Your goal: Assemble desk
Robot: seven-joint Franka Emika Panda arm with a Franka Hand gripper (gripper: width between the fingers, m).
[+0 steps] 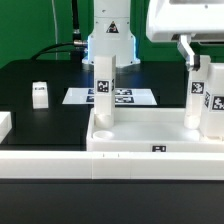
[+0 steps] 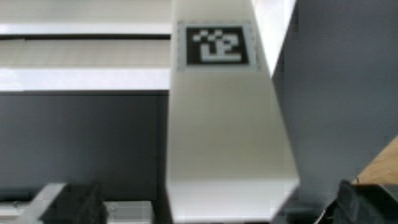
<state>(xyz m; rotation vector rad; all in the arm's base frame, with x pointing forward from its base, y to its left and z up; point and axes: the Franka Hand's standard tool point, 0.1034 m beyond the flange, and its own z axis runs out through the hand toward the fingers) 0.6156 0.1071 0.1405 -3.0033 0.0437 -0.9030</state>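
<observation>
The arm comes in from the top of the exterior view's right, its white wrist housing cut off by the frame edge. The gripper (image 1: 190,58) points down at a slant beside the upper end of the right leg (image 1: 203,95), which stands upright at the right end of the tabletop (image 1: 130,140). In the wrist view the jaws stand open around this leg: the dark fingers (image 2: 63,200) flank it with a gap on each side, so nothing is gripped. The left leg (image 1: 104,92) stands upright further along the tabletop. A loose leg (image 1: 40,93) sits well apart on the black table (image 1: 30,72), and the marker board (image 1: 135,97) lies behind the tabletop. Only one finger shows in the exterior view. The right leg stands clear of the frame edge, and a second white piece stands just beside it, cut off by the edge. The tabletop's wall leaves both legs' feet in view.
</observation>
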